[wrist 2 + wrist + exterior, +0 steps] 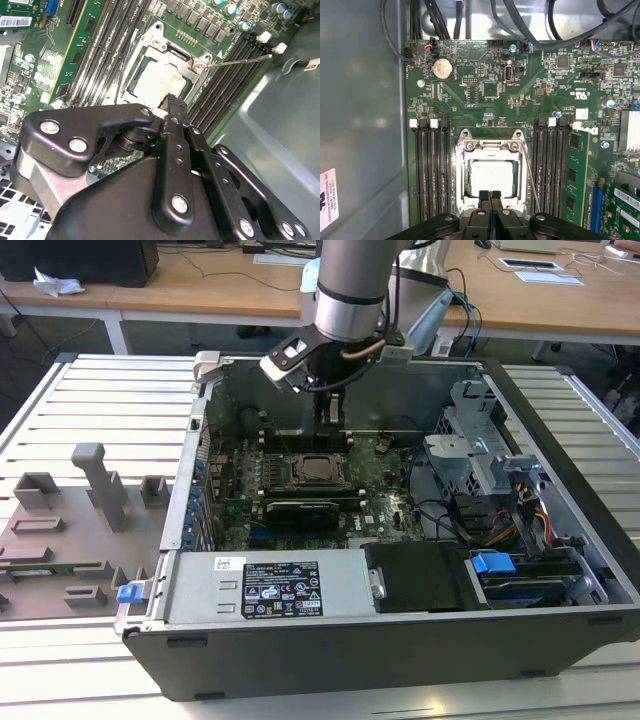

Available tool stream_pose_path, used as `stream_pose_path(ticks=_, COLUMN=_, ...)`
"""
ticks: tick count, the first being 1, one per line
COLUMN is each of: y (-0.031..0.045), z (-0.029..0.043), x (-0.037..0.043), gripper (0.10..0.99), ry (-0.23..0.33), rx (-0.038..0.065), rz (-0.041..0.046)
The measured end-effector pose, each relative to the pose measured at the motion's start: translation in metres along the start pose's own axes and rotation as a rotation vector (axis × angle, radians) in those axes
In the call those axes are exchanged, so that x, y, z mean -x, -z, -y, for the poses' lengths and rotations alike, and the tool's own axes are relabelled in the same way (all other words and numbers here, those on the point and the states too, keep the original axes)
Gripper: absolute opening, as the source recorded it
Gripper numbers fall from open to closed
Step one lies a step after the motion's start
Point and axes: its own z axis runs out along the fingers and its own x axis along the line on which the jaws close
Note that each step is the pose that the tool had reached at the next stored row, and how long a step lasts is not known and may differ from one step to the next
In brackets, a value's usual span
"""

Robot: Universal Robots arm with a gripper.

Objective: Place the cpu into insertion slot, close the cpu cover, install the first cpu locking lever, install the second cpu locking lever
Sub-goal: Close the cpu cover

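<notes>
Claw [489, 196] clenched, empty, tips together over socket edge. I see cpu [492, 177] seated flat just ahead of tips, cpu cover [490, 146] framing it. Thin lever [531, 175] beside socket, long axis parallel to memory slots [432, 170].

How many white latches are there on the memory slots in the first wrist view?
4. Two white latches stand on one side of the cpu cover, two more on the other side. The end effector may hide others.

The slatted table [100, 390] bears a computer case [400, 650] and grey fixtures [100, 485].
</notes>
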Motion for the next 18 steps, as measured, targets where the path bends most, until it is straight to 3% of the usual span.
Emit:
stream_pose_path(ticks=11, y=0.0152, z=0.0012, x=-0.0002, gripper=0.106, ry=0.0, rx=0.0, rz=-0.0001)
stream_pose_path(ticks=14, y=0.0273, z=0.0022, x=-0.0003, gripper=0.106, ry=0.0, rx=0.0, rz=0.0)
stream_pose_path(ticks=18, y=0.0288, z=0.0024, x=-0.0004, gripper=0.106, ry=0.0, rx=0.0, rz=-0.0001)
